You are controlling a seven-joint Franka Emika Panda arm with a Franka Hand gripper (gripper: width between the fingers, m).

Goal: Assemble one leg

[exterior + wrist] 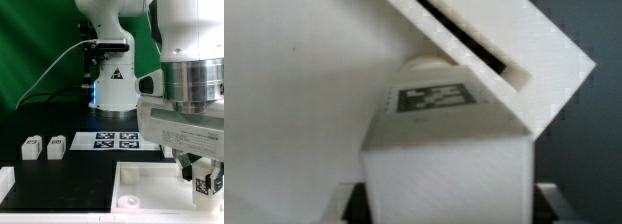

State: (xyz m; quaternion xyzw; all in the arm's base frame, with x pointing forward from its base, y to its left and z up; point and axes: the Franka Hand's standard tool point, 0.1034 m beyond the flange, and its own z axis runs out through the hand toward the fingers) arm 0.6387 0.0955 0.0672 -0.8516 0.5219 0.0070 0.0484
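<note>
My gripper (pixel 203 180) is shut on a small white leg (pixel 210 186) with a black-and-white tag. It holds the leg upright over the exterior view's right part of the large white panel (pixel 150 182). In the wrist view the leg (pixel 438 140) fills the middle, tag up, with a finger (pixel 352 203) on each side. The panel (pixel 295 90) lies under it, and its slotted edge (pixel 491 50) runs diagonally. I cannot tell whether the leg's lower end touches the panel. Two more legs (pixel 30 148) (pixel 55 147) stand on the black table at the exterior view's left.
The marker board (pixel 118 140) lies behind the panel, in front of the robot base (pixel 110 80). A round corner socket (pixel 128 203) shows at the panel's near left corner. A white part (pixel 5 182) sits at the exterior view's left edge.
</note>
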